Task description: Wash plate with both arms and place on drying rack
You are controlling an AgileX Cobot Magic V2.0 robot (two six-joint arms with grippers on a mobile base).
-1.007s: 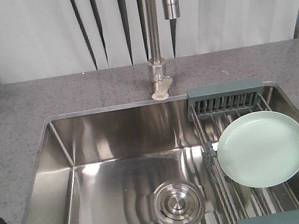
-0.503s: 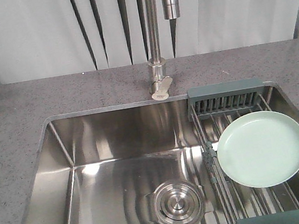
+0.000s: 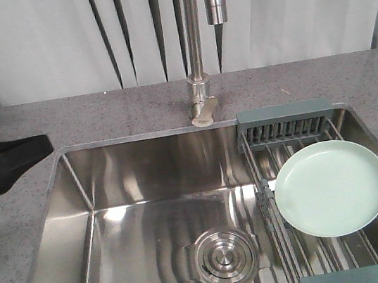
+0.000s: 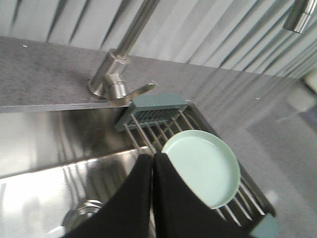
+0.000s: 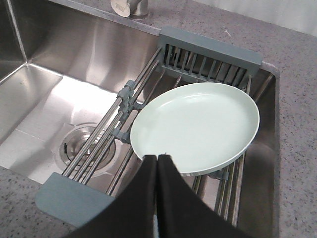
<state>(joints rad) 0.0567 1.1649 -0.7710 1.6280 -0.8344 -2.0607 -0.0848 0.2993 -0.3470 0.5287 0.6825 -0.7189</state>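
Matte black tapered fingers (image 5: 148,198), unmarked

Grey speckled countertop (image 3: 100,115) — white curtain (image 3: 32,44)

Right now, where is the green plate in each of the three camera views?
Front view: the plate lies lower right, on the drying rack.
Left wrist view: lower centre-right, past the shut gripper.
Right wrist view: centre, above the shut gripper.
Shared landmark: the rack's slotted end piece behind the plate.
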